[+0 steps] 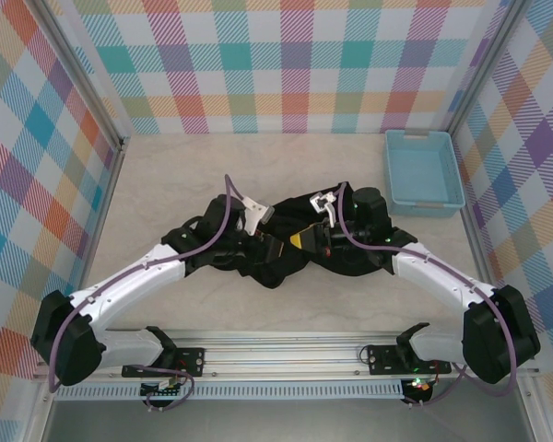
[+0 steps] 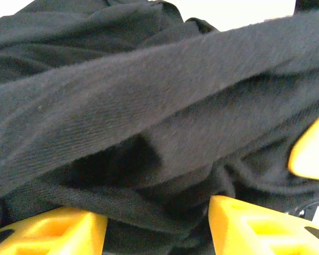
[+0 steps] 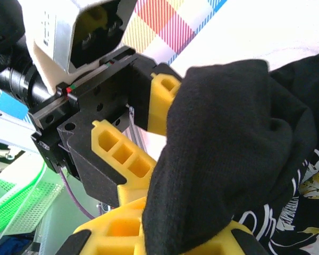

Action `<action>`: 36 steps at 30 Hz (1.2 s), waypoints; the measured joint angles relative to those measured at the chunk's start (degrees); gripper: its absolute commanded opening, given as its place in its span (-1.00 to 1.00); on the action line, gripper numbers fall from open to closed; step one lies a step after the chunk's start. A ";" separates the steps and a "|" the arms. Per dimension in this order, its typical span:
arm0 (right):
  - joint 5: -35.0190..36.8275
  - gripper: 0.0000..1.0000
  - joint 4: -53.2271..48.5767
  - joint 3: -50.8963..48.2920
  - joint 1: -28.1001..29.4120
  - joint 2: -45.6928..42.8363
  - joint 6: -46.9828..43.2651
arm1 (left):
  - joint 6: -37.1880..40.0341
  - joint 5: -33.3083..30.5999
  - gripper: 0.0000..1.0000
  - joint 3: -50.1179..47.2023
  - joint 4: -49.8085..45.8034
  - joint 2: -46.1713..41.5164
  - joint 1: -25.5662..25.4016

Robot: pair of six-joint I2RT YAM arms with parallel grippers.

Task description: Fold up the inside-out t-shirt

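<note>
Top view: the black t-shirt [image 1: 275, 272] is bunched in a heap at mid-frame on the pale bench [image 1: 212, 166]. The left arm [image 1: 138, 272] comes in from the lower left and the right arm [image 1: 442, 276] from the lower right, and the 2 meet over the cloth. A light-blue basket [image 1: 392, 170] sits well apart at the upper right.

Left wrist view: the left tool [image 2: 154, 226] has its 2 yellow fingers spread along the bottom edge. Dark folds lie between them, with nothing pinched.

Right wrist view: the right tool [image 3: 170, 234] at the bottom of the frame is clamped on a thick wad of the shirt. The left tool sits at centre left, fingers apart, right against that wad. White print [image 3: 276, 223] shows on the cloth at the lower right.
</note>
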 measured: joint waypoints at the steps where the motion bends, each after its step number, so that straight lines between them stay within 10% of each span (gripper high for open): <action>1: -0.07 -1.00 -0.17 0.00 0.00 0.00 -0.09 | 0.00 0.02 0.05 0.35 0.63 0.42 0.00; 9: -0.39 -1.00 -2.25 0.00 -0.57 0.00 -2.12 | -0.59 3.13 -0.99 1.88 4.57 3.63 0.00; 18: 7.82 -0.95 -12.11 2.45 -2.62 -1.68 -6.16 | -4.50 14.23 -1.00 1.11 6.45 0.85 2.93; 25: 22.05 -0.51 -20.59 8.83 -1.09 -1.46 -6.01 | -10.56 24.70 -1.00 -0.33 9.29 -2.97 6.03; 36: 36.11 -0.05 -31.69 10.73 2.36 -9.03 -12.04 | -14.12 24.33 -1.00 -0.52 9.35 -3.61 6.84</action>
